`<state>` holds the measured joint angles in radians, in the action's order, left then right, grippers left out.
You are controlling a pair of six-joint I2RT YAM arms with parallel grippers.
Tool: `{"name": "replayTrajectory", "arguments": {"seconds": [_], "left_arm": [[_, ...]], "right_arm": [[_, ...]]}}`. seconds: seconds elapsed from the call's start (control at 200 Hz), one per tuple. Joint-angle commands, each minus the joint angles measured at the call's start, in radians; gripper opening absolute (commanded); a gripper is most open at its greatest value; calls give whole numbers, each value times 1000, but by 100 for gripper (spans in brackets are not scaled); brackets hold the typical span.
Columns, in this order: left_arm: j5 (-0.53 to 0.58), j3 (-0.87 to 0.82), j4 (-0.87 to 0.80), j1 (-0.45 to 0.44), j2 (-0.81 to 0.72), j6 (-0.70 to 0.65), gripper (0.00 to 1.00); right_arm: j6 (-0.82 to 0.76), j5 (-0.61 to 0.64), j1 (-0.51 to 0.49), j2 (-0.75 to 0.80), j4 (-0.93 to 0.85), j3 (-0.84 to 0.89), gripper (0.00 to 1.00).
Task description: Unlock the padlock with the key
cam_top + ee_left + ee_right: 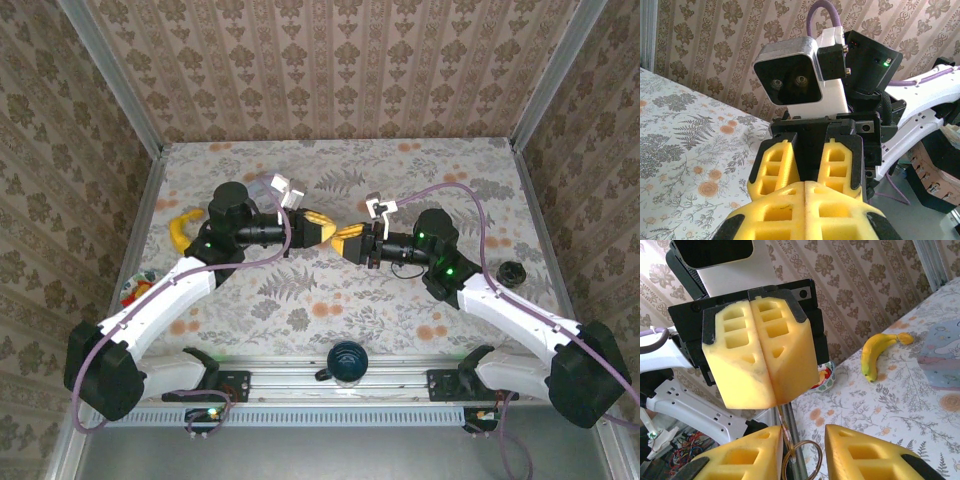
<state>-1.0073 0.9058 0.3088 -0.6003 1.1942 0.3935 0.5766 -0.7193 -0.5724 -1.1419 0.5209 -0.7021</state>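
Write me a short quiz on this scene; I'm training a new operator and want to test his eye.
1. True or false: the left hand's fingers are pressed together.
2. What hangs between the right hand's fingers? A) a spoon B) a metal ring C) a sponge
3. Name the fruit lying on the table.

Key: 1 true; 2 B; 3 banana.
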Motion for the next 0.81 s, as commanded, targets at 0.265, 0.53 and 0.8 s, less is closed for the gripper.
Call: {"name": "replayTrajectory", "arguments": {"seconds": [0.265, 0.53, 0.8], "left_arm": [[-34, -14, 54, 11, -1, 29, 0], [-33, -28, 127, 23, 5, 88, 0], [70, -43, 199, 63, -3, 197, 49]], "right_arm": [[5, -28, -6, -5, 37, -36, 14], [-8, -16, -6, 10, 8, -27, 0], [-45, 46, -6, 53, -90, -20, 0]]}}
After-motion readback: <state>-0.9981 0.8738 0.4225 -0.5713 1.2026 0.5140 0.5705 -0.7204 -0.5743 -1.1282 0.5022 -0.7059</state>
